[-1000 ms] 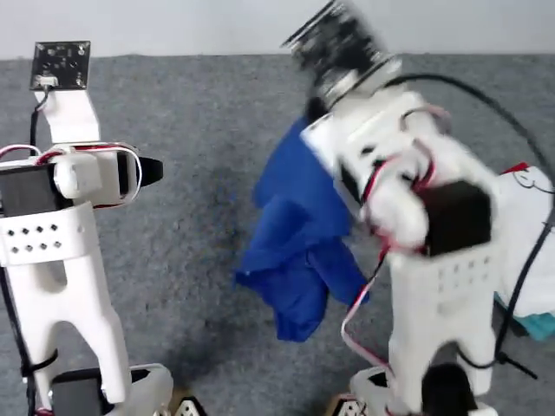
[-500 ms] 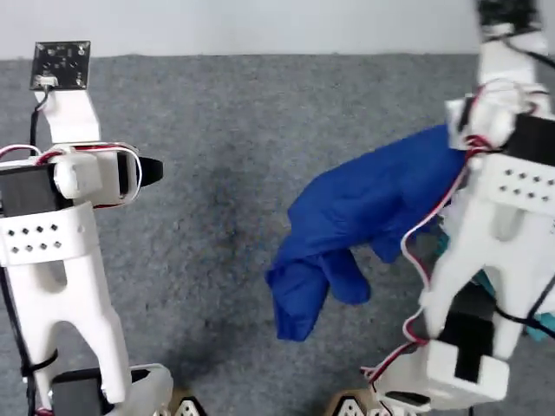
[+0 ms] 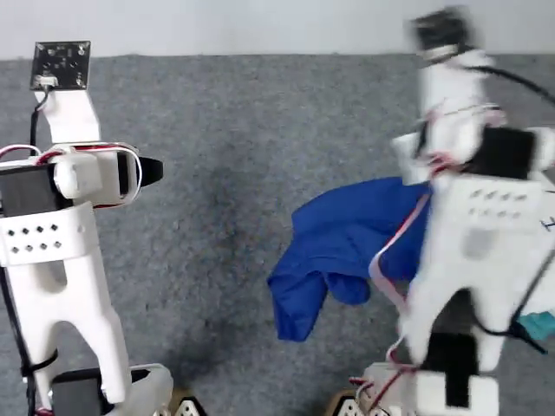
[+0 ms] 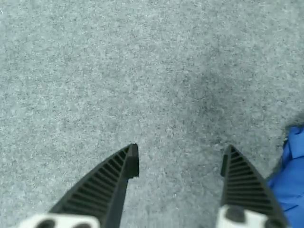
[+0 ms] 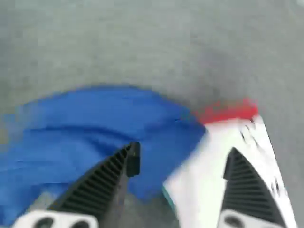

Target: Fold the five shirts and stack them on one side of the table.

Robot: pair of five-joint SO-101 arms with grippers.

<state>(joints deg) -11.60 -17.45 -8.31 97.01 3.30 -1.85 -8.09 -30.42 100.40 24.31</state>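
Right claw (image 5: 184,149) first: its two ribbed black fingers (image 5: 118,173) are spread wide apart, and as far as I can see nothing is pinched between them. It hangs right over the spot where the blue shirt (image 5: 95,123) meets a white shirt (image 5: 232,142). The two are touching, but that bit is smeared and I honestly can't tell which one lies on top. The white shirt has a strip of red trim (image 5: 223,111) along one edge. A sliver of teal cloth (image 5: 166,194) peeks out just beside the blue fabric.

Left claw (image 4: 181,149): jaws also wide apart, empty, hovering above bare grey carpet-like desk (image 4: 142,71). A corner of the blue shirt sits just beside one of its fingers, not touching it from what I can make out.

Pulling back to the high view, the left arm (image 3: 61,243) stands on the left side of the desk, well apart from the clothes. The right arm (image 3: 468,234) is on the right side and pretty blurred. The blue shirt is a crumpled, unfolded heap in the right half of the desk. One end disappears under the right arm, and a floppy lobe hangs toward the near edge. The teal cloth shows at the far right edge, behind the right arm's base, with white fabric near it.
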